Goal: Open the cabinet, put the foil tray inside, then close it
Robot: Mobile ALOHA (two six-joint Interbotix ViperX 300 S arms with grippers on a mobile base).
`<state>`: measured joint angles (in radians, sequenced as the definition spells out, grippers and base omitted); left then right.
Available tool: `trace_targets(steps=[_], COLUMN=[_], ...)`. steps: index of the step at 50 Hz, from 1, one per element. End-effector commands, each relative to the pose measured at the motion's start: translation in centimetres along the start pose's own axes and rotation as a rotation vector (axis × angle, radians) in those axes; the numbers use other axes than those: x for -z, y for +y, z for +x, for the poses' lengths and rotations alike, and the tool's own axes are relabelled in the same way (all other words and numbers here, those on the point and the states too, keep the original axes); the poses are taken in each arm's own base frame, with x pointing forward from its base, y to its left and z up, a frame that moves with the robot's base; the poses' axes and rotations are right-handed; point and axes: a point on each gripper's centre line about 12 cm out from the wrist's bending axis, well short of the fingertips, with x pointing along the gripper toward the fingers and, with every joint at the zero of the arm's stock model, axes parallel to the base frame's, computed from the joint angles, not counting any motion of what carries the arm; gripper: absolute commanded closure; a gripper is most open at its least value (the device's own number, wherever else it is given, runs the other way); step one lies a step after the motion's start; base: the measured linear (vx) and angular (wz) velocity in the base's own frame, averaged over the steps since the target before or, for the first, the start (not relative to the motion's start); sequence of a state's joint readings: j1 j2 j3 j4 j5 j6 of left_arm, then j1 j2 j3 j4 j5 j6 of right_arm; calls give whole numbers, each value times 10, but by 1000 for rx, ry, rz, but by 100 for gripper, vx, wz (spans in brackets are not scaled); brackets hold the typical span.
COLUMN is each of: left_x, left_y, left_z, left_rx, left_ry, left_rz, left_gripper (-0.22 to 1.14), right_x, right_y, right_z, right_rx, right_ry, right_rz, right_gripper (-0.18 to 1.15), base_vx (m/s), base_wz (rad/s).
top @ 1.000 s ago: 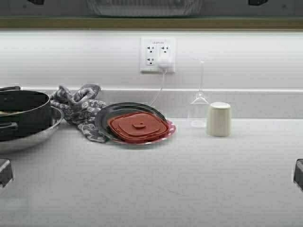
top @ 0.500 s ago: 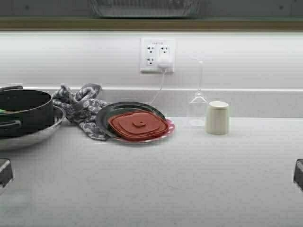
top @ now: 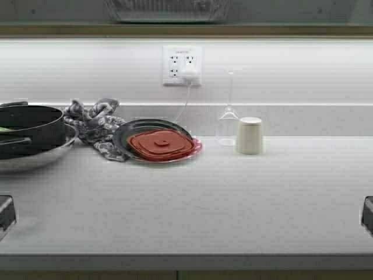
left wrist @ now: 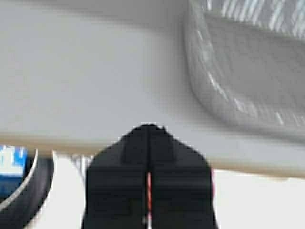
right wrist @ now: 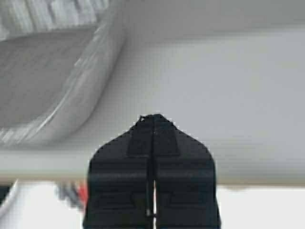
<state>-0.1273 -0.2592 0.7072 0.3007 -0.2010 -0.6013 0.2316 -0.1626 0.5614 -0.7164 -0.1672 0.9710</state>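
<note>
Robot backed off; foil tray inside cabinet

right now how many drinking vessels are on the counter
2. An upside-down wine glass by the backsplash, and a cream cup beside it, toward the robot's right. More may be hidden behind the pot.

A home kitchen: a pale counter under a wall outlet carries a pot, plate and wine glass.
</note>
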Motion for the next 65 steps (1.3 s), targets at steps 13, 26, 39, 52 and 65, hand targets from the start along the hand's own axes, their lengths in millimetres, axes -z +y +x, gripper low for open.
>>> trace_targets(steps=[13,26,39,52,65], left_x=[23,34,39,41,43], left_y=[-2,-7,-8,-8,-1], left_z=[7,18,18,7,-12], left_rx=[9,42,46,37,17], left_ry=[60,65,76,91,87], left_rz=[9,11,18,19,28], left_gripper=[87,87,87,87,87], right_x=[3,3,12,17,22], right_y=[12,12,9,7,3], right_z=[0,3,-9,-20,-21], right_rx=[-38,-38,-21,-3,6], right_ry=[1,2,23,35,51], right_rz=[-21,-51,-49,-54,-94], right_gripper=[90,90,90,90,90], base_vx=[-28,-25,-26,-25,-23], base_wz=[-7,2,5,6,-5])
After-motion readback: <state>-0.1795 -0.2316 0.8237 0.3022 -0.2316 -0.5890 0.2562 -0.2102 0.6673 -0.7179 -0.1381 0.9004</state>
